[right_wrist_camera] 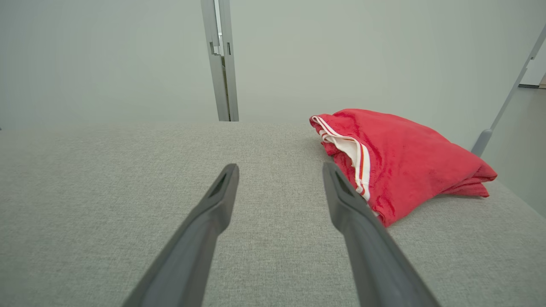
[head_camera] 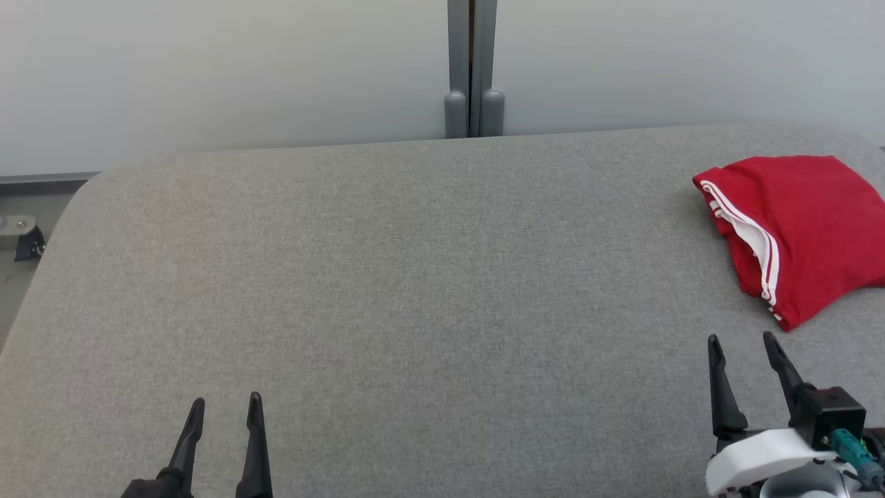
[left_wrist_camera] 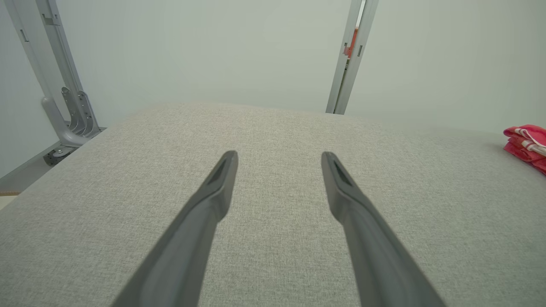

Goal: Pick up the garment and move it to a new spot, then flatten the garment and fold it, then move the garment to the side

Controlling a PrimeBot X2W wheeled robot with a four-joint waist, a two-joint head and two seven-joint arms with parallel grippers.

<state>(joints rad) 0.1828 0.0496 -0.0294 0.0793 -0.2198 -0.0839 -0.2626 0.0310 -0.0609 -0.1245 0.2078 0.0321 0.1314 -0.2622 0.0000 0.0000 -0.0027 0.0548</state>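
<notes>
A red garment (head_camera: 802, 228) with white stripes lies folded in a compact bundle at the far right of the grey padded table (head_camera: 415, 277). The right wrist view has the garment (right_wrist_camera: 401, 162) just right of and beyond my fingers; the left wrist view catches the garment (left_wrist_camera: 529, 143) at its right edge. My right gripper (head_camera: 743, 342) stands open and empty a short way in front of the bundle, apart from it. At the lower left my left gripper (head_camera: 227, 404) is open too, nothing between its fingers, far from the cloth.
A pale wall runs behind the table, with a grey upright post (head_camera: 472, 69) at its middle. Floor and a dark bracket (head_camera: 28, 242) show past the table's left edge. The table's right edge lies close behind the garment.
</notes>
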